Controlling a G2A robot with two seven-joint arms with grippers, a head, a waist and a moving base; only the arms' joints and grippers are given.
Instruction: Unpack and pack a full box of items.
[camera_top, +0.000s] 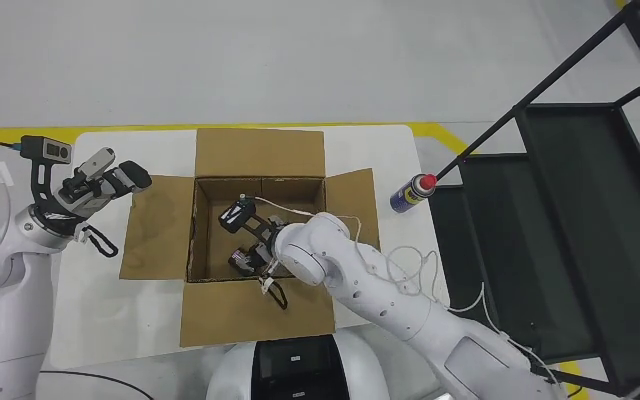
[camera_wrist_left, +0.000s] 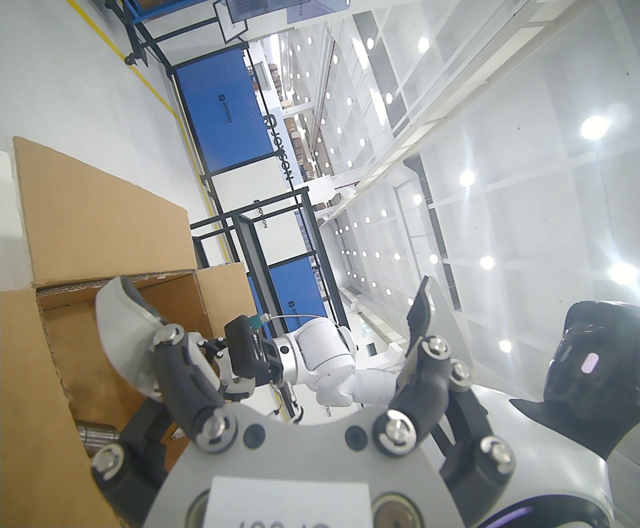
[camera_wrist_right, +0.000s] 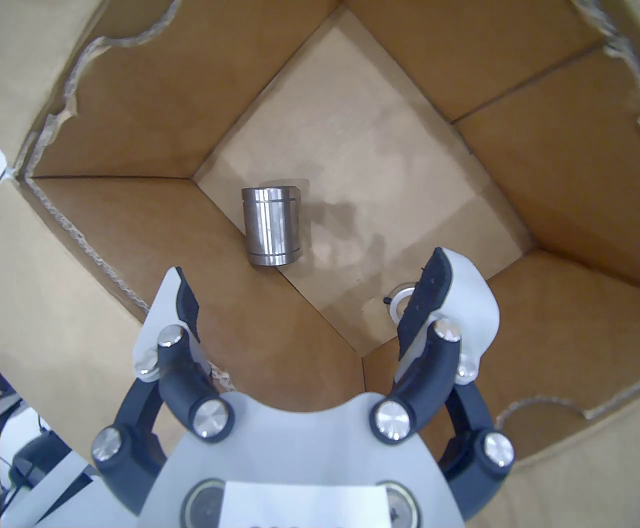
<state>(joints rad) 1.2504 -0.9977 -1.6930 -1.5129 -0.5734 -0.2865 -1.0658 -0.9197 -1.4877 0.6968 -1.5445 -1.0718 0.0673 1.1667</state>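
The cardboard box (camera_top: 205, 232) is sitting mid-table (camera_top: 380, 150) w/ all four flaps folded out flat. The R gripper (camera_wrist_right: 310, 295) is hanging down inside it, fingers spread wide apart and gripping nothing. Below it a metal cylinder (camera_wrist_right: 274, 225) is lying on its side on the box floor, resting against the foot of one wall near a corner and clear of both fingers. A small white ring (camera_wrist_right: 397, 300) is also lying on the floor by another corner, partly hidden behind one finger pad (camera_wrist_right: 425, 295), so can't tell exactly what it is.

The L gripper (camera_top: 105, 180) is hovering over the table just off the box's left flap, outside the box. Its fingers are also standing apart w/ nothing btw them, and it's pointing across toward the box and the other arm.

A blue spray can (camera_top: 412, 192) w/ a red cap is standing on the table just beyond the right flap, not touching it. A black metal rack (camera_top: 560, 200) is standing past the table's right edge.
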